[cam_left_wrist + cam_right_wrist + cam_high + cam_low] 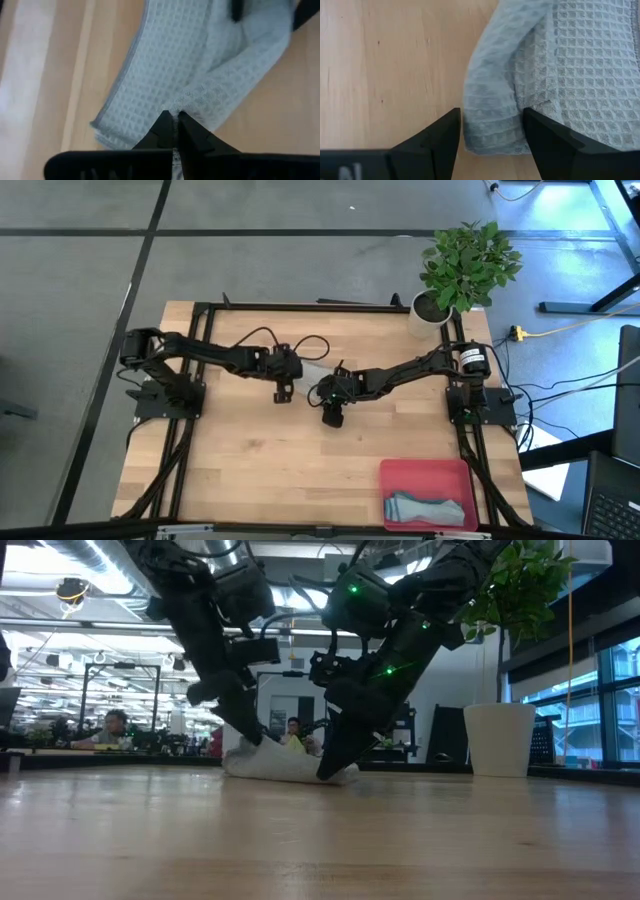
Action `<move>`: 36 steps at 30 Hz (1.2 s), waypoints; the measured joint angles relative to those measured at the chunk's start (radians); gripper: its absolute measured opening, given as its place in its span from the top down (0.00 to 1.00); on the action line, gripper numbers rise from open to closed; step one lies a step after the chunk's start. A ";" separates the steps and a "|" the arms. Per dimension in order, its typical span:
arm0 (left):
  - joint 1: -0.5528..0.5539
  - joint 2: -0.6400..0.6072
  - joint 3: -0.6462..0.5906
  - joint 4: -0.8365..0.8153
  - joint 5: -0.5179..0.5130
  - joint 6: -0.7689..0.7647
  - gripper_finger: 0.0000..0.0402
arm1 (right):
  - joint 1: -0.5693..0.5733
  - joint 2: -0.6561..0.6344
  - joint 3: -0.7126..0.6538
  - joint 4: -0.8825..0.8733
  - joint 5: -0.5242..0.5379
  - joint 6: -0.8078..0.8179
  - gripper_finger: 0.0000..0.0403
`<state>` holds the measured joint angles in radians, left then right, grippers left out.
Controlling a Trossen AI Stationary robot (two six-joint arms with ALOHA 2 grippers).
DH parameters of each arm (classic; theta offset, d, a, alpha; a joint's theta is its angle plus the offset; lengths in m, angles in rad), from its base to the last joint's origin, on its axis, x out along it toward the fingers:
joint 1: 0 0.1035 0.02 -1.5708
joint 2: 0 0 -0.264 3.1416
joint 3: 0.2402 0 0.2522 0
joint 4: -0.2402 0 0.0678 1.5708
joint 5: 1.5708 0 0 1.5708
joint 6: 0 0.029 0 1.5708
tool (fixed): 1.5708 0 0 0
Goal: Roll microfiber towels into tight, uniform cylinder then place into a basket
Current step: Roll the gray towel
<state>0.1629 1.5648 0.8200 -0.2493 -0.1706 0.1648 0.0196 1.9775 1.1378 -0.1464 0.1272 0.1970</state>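
Both arms are reaching in over the middle of the table (250, 460), meeting at a pale grey-green towel (313, 374) that is lying crumpled on the wood toward the far side. The left gripper (173, 121) is pinching down on one edge of that towel, its two dark fingers (161, 131) pressed almost together with only a thin fold of waffle cloth caught between the tips. The right gripper (490, 131) is coming at the towel from the other side with its fingers (547, 134) spread well apart, straddling a rolled-over hem; the cloth is sitting in the gap, and I cannot tell whether it is touching either finger. From table level the towel (290, 762) is showing as a low rumpled heap with both arms bearing down on it. The pink basket (400, 475) is sitting at the near right corner, well apart from the arms, with a teal-blue towel (428, 508) already rolled and lying inside it. A potted plant (462, 268) is standing at the far right corner.
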 joint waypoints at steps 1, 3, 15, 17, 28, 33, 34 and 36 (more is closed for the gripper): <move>0.003 0.010 0.000 0.005 -0.008 0.003 1.00 | 0.000 0.002 0.000 0.002 0.000 0.000 0.46; 0.008 0.020 0.000 0.025 -0.040 0.004 1.00 | 0.000 0.007 0.001 0.008 0.002 0.000 0.46; 0.065 0.077 0.000 0.083 -0.096 0.026 1.00 | 0.000 0.021 0.002 0.028 -0.013 -0.014 0.46; 0.075 0.100 0.000 0.108 -0.095 0.052 1.00 | 0.000 0.021 0.002 0.028 -0.014 -0.019 0.46; 0.122 0.159 0.005 0.120 -0.002 0.056 1.00 | 0.002 0.019 0.007 0.024 -0.013 -0.019 0.46; 0.127 0.164 0.005 0.115 0.001 0.055 1.00 | 0.008 -0.008 0.044 -0.101 0.046 -0.038 0.46; 0.127 0.165 0.005 0.114 0.001 0.055 1.00 | 0.011 -0.015 0.056 -0.114 0.052 -0.043 0.46; 0.127 0.165 0.004 0.111 0.002 0.054 1.00 | 0.018 -0.029 0.078 -0.129 0.053 -0.045 0.46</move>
<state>0.2897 1.7298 0.8242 -0.1379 -0.1688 0.2192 0.0375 1.9487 1.2155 -0.2756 0.1802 0.1516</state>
